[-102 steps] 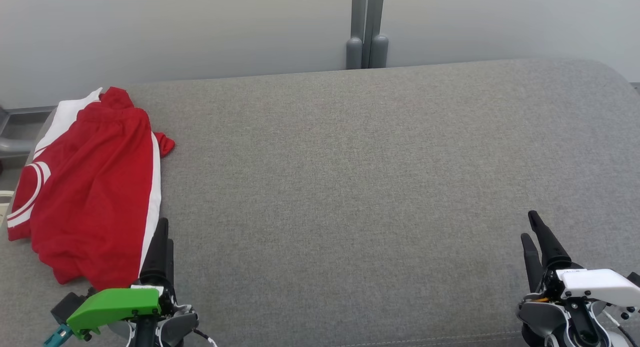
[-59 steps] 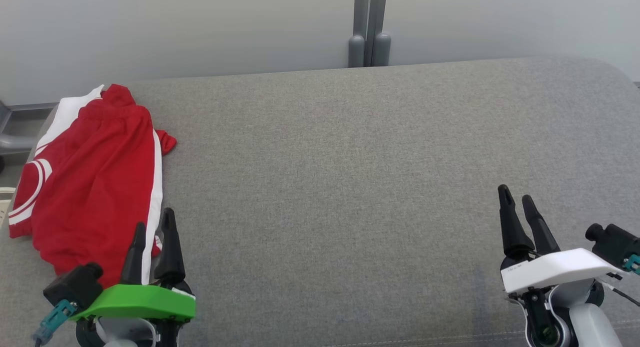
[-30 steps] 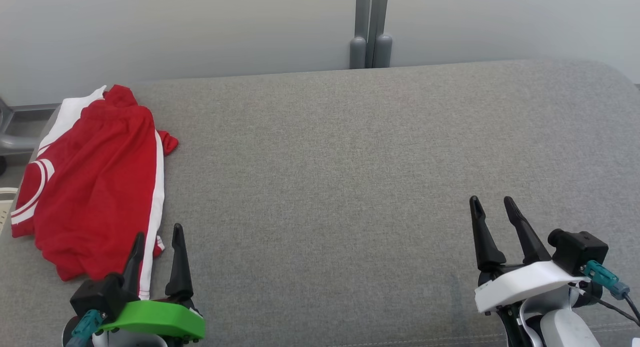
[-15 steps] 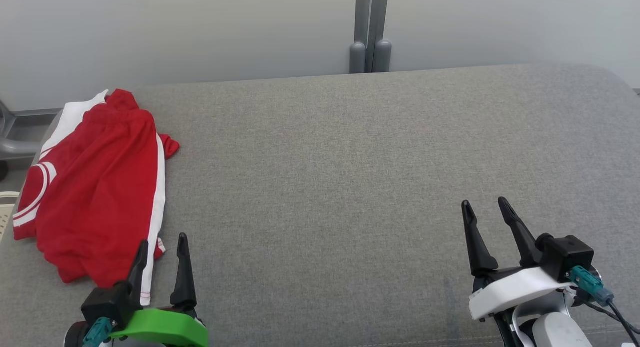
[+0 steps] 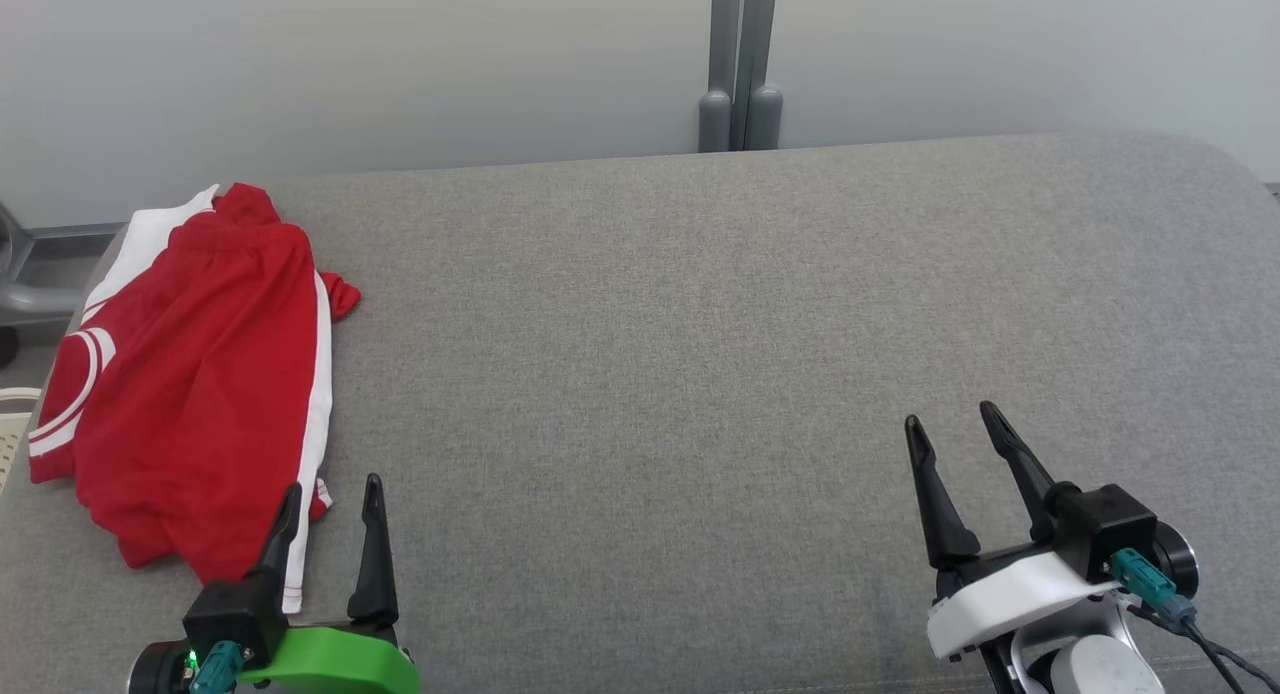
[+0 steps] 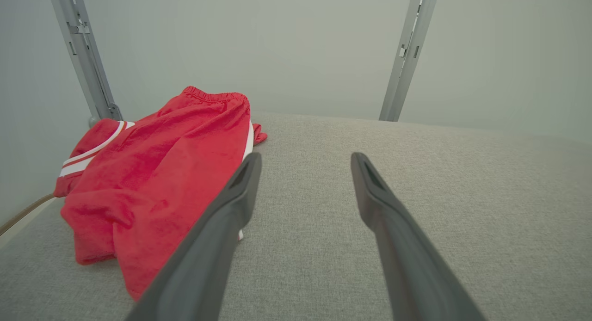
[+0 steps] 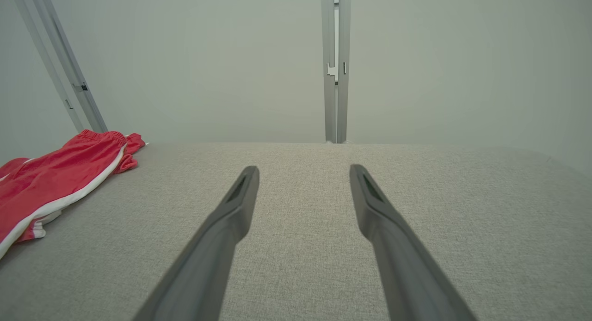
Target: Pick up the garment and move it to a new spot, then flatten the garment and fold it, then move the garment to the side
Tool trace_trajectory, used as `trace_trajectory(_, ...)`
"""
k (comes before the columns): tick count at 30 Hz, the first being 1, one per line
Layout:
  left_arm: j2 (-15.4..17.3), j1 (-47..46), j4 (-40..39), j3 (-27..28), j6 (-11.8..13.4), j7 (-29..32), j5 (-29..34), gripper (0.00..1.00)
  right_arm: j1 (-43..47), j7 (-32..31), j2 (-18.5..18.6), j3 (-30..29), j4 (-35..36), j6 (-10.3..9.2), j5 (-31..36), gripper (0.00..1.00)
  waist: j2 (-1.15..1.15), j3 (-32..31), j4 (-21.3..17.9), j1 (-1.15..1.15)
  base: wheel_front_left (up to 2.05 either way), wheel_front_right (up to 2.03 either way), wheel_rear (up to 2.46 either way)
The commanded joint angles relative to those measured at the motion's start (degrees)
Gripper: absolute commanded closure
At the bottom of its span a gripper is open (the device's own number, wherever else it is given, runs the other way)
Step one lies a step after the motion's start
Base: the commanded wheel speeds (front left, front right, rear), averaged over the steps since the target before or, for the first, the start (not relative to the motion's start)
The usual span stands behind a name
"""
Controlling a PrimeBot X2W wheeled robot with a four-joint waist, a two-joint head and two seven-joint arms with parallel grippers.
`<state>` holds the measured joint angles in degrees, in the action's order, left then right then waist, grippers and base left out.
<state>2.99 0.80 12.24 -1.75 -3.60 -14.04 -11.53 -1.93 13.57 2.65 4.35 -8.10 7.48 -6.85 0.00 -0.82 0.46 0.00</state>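
Note:
The garment [image 5: 190,374], red shorts with white side stripes, lies folded at the far left of the grey padded surface [image 5: 700,324]. It also appears in the left wrist view as the garment [image 6: 157,173] and at the left edge of the right wrist view as the garment [image 7: 51,182]. My left gripper [image 5: 333,486] stands open at the lower left, its left finger over the garment's near right corner, holding nothing. The left gripper [image 6: 305,157] shows a wide gap. My right gripper [image 5: 950,419] is open and empty at the lower right, above bare fabric, as the right gripper [image 7: 303,168] confirms.
A grey wall with a vertical metal post [image 5: 738,64] runs behind the surface. Metal frame parts [image 5: 30,294] and a pale object sit past the surface's left edge. The surface's right end curves down [image 5: 1230,174].
Both grippers have turned from pointing down to pointing level and drawn back toward the near edge, and the right one has shifted left. The camera has tilted a little. The garment lies as before.

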Motion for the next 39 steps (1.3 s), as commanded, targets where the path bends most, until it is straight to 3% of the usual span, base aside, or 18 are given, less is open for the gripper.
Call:
trace_trajectory(1,0.04,1.03,0.05,0.35,-0.03,-0.46,1.18,0.0,0.42,0.68,0.33,0.2,-0.07,0.02,1.26,0.0,0.0,0.0,0.0,0.0,0.0,0.0,0.0)
trace_trajectory(12,-0.05,1.25,0.15,0.62,0.0,-1.32,3.54,0.0,0.51,1.75,0.37,0.58,-0.55,0.02,4.27,0.0,0.0,-0.09,-0.03,0.0,0.0,0.0,0.0)
trace_trajectory(39,-0.09,0.92,0.38,0.36,0.6,-1.23,3.45,0.0,0.53,1.72,0.36,-0.34,-1.01,0.01,2.77,0.0,0.0,-0.06,0.39,0.0,0.0,0.0,0.0)
